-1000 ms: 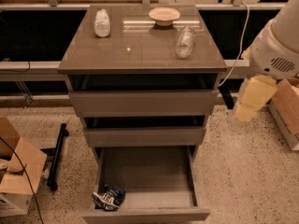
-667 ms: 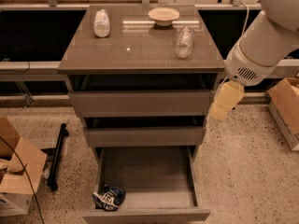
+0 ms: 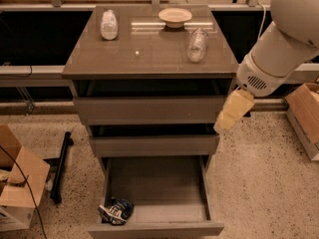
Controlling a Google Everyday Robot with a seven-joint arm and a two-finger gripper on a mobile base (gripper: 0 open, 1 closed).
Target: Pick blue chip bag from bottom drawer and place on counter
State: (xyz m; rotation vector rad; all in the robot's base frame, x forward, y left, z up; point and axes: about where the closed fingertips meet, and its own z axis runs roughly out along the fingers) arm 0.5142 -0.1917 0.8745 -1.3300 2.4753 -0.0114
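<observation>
Since approx 1 s ago the arm has swung in from the right side of the cabinet. The gripper (image 3: 225, 121) was out beside the cabinet, well clear of it; now it hangs just at the right edge of the drawer stack, btwn the top and middle drawer fronts, angled down and to the left. It carries nothing. Can't tell whether it's spread or pressed together.

Nothing else has moved. The blue chip bag (image 3: 115, 210) lies crumpled in the front-left corner of the bottom drawer (image 3: 164, 183), which is pulled fully out w/ the rest of its floor bare. On the counter (image 3: 149, 54): a clear plastic bottle (image 3: 108, 24) back left, a second one (image 3: 197, 45) right, and a shallow bowl (image 3: 175, 16) at the back.

What it means: approach phase, pick not yet begun. The gripper is well above the bag and on the opposite side of the drawer, so it likely needs to go down and across to the left corner. Risk, imo: the upper drawer fronts overhang the back of the tray, so reaching in from the front looks safer.
</observation>
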